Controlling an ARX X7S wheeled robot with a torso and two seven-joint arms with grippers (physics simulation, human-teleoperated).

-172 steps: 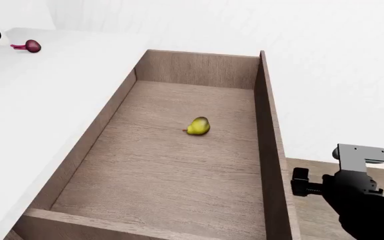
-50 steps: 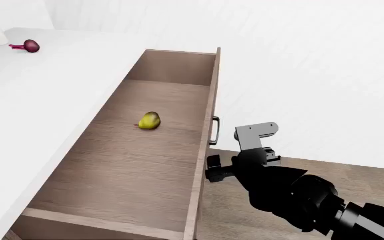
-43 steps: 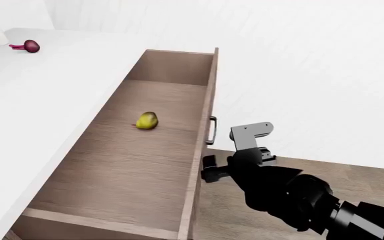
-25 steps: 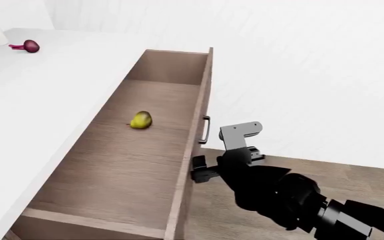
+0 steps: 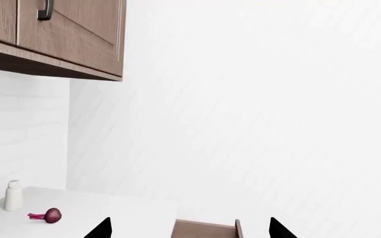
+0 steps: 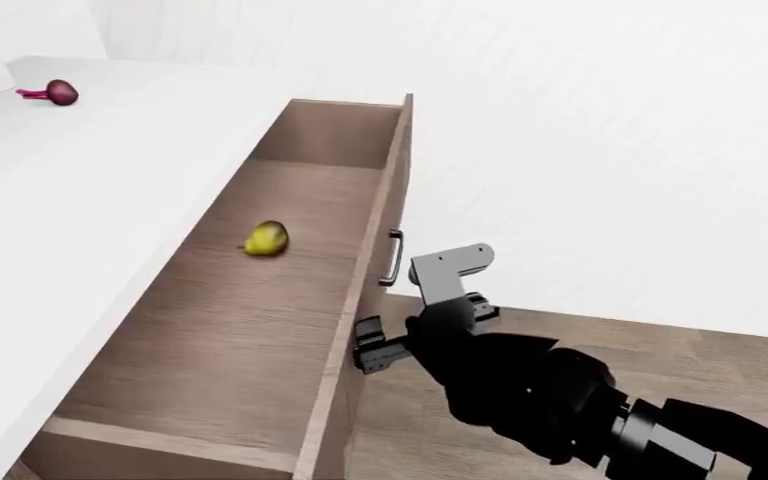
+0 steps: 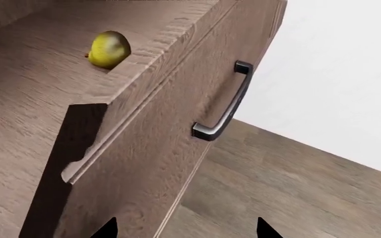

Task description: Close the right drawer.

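One right pincer (image 6: 368,352) — spread, empty — against the right drawer (image 6: 344,380).

The right arm (image 6: 544,395) is a bulky, glossy black housing with rounded segments and a ribbed joint ring toward the wrist. A light-grey angled bracket (image 6: 448,268) is mounted above the black right gripper (image 6: 368,350), whose fingers (image 6: 365,330) are short and blocky.

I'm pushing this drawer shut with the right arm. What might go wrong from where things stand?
1. The right gripper meets the right drawer's front panel below the handle, off centre, so the push may skew the drawer or slide off.
2. The pear lies loose inside and will probably roll as the drawer moves.
3. The fingers could catch between the drawer front and the counter edge near the end.
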